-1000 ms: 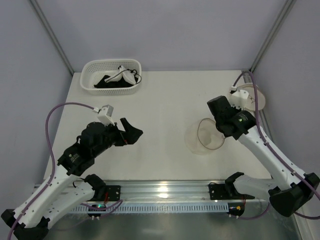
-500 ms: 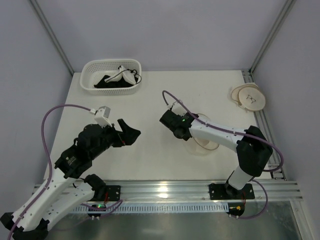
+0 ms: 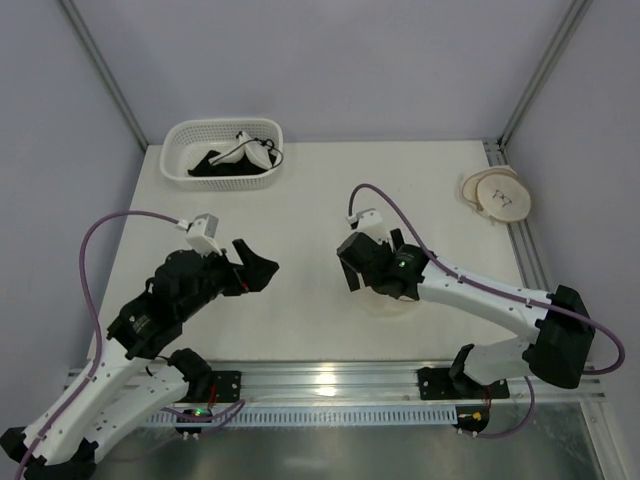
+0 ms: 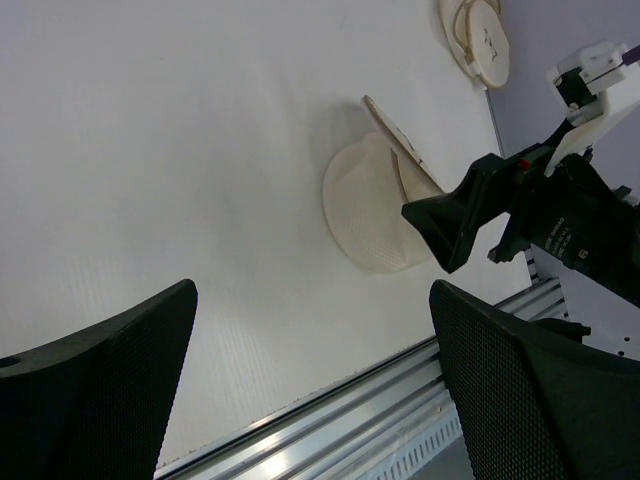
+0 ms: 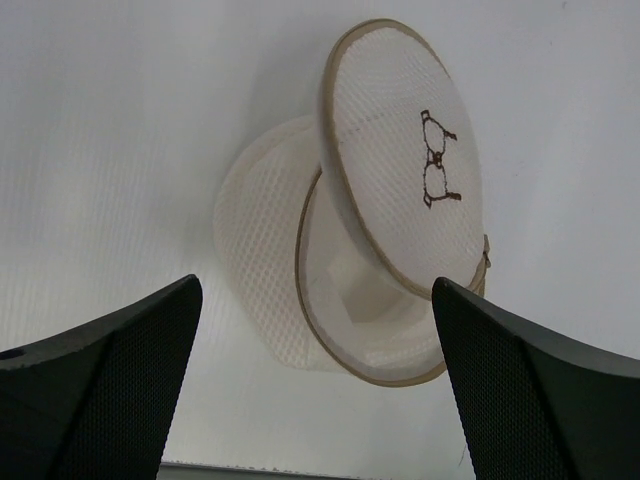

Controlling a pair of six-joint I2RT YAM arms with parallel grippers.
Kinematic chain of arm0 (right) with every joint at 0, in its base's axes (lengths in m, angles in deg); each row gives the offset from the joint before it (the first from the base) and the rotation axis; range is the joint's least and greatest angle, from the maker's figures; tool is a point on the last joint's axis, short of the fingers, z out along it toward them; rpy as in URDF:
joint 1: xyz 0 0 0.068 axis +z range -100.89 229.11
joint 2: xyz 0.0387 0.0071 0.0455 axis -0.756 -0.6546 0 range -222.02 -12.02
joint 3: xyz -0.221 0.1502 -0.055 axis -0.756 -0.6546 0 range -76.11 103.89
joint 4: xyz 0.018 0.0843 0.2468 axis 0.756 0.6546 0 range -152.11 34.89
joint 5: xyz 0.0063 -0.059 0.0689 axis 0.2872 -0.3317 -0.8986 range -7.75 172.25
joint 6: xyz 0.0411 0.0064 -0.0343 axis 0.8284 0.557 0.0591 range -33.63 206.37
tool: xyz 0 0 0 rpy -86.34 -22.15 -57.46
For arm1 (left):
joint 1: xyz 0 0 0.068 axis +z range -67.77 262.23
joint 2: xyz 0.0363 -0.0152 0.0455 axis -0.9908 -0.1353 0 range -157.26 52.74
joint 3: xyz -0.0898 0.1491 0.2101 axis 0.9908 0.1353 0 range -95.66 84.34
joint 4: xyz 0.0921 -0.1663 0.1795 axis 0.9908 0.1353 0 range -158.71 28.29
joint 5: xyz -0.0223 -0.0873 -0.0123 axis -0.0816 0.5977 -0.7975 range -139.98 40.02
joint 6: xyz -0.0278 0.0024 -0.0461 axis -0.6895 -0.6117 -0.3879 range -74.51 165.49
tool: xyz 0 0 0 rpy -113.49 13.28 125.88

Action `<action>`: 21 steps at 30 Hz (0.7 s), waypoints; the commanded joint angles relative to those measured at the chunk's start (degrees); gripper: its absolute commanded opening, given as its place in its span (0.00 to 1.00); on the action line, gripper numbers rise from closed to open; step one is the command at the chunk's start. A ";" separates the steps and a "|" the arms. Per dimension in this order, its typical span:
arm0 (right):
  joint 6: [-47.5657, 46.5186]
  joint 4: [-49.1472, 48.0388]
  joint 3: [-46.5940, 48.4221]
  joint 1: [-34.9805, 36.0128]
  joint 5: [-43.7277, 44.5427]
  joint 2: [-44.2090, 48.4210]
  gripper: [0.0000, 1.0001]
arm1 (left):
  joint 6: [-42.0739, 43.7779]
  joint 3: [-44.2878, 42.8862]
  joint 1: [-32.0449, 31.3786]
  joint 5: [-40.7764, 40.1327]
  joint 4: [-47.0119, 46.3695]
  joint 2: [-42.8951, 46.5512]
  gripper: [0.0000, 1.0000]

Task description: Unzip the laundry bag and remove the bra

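Observation:
The laundry bag (image 5: pixel 270 250) is a round cream mesh pouch lying on its side on the white table, its zip undone. Its brown-trimmed lid (image 5: pixel 400 170), which bears a small dark mark, stands swung open. I make out only a pale patch inside. In the top view the bag (image 3: pixel 390 302) is mostly hidden under my right arm. My right gripper (image 5: pixel 318 290) hangs open just before the bag's mouth, holding nothing. My left gripper (image 3: pixel 258 268) is open over bare table to the left and faces the bag (image 4: pixel 375 215). The bra (image 3: pixel 255 150), white with dark straps, lies in the basket.
A white lattice basket (image 3: pixel 190 140) at the back left holds black garments besides the bra. A second round mesh pouch (image 3: pixel 497 194) lies flat at the table's right edge. A metal rail (image 3: pixel 330 380) runs along the near edge. Cage posts stand at the back corners.
My right arm has swung from the bag's right side across it to the left. Its jaws have opened, and the bag now lies on the table under it. The left arm barely moved.

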 commanded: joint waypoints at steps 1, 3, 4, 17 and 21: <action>2.73 -0.49 0.48 -2.43 1.05 -0.22 0.99 | -0.66 0.10 -0.14 0.32 -0.61 -0.21 0.99; 1.06 -2.58 -0.21 -5.51 -0.26 -1.54 0.99 | -0.75 0.01 -0.06 0.14 -0.43 0.14 1.00; -1.12 -4.07 -0.92 -6.73 -2.36 -1.89 0.99 | -0.83 0.01 -0.06 0.14 -0.17 0.22 1.00; -3.34 -9.19 -8.13 -13.25 -12.84 -5.49 0.53 | -0.22 -1.13 -0.14 -1.18 2.03 1.98 0.99; -0.54 -6.29 -7.26 -13.60 -7.41 -6.81 0.04 | -0.22 -1.13 -0.15 -0.83 1.68 1.37 0.99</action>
